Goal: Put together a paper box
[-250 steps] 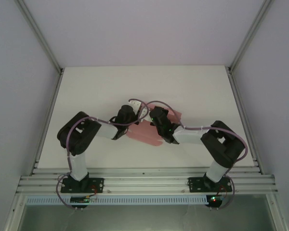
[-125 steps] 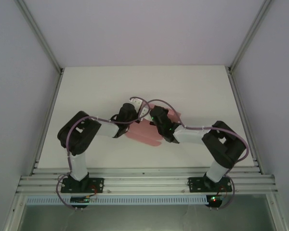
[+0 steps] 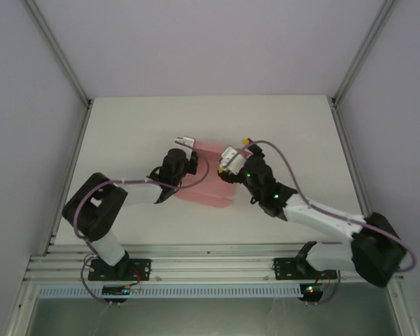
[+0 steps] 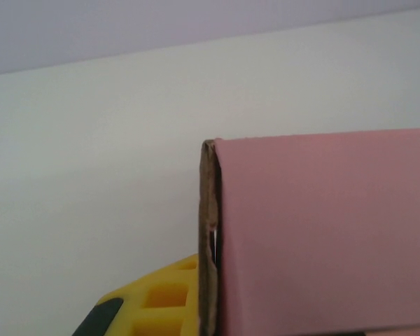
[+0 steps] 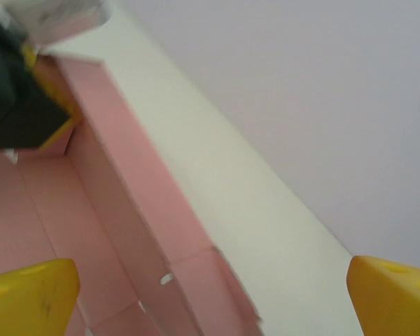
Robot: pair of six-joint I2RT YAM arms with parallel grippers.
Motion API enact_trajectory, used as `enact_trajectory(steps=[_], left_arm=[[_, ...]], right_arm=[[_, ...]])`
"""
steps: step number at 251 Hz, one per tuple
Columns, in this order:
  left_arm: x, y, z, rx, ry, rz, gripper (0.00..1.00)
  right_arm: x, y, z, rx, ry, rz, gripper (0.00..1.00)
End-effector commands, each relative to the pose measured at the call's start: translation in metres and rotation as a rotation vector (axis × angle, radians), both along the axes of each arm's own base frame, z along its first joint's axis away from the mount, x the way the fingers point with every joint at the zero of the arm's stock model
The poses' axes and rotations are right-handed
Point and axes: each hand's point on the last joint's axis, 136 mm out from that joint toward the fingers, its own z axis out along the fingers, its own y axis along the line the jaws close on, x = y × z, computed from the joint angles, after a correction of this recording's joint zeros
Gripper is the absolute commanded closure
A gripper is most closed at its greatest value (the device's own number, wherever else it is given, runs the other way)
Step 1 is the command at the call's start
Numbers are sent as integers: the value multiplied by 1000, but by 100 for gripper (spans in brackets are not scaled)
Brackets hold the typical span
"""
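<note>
light: soft, even — faint shadows | right wrist: paper box [image 5: 126,199] blurred

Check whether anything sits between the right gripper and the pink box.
Nothing visible does. The right gripper, jaws open, hangs at the right edge of the paper box, with plain table surface beside it. The left gripper is shut on the box's left wall, away from the right one's approach.

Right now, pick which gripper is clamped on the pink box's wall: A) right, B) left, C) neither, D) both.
B: the left gripper pinches an upright wall of the paper box, while the right gripper stands wide open beside it.
</note>
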Motion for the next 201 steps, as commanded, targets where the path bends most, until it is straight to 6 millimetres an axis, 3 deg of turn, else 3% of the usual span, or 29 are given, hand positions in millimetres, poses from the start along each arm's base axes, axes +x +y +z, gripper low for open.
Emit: enact_trajectory(steps=[1, 19, 39, 71, 106, 125, 152, 172, 201], left_arm=[[-9, 9, 2, -24, 34, 33, 100], [-12, 9, 4, -37, 45, 26, 100], [-14, 8, 4, -49, 53, 18, 100], [-17, 5, 10, -83, 62, 1, 100], [-22, 4, 15, -110, 70, -14, 100], [-23, 5, 17, -118, 83, -5, 100], [-27, 1, 20, -137, 104, -30, 100], [-30, -3, 22, -166, 114, -53, 100], [-31, -7, 22, -171, 121, -71, 100]], right_arm=[[-7, -25, 27, 258, 73, -78, 0], [-4, -44, 36, 391, 144, -133, 1], [2, -53, 32, 488, 232, -148, 1], [11, -54, 11, 497, 322, -180, 0], [23, -58, -25, 463, 422, -245, 0], [29, -54, -47, 427, 470, -263, 0], [36, -32, -64, 417, 508, -213, 0], [45, -16, -63, 447, 480, -168, 0], [57, 2, -45, 583, 387, -102, 0]])
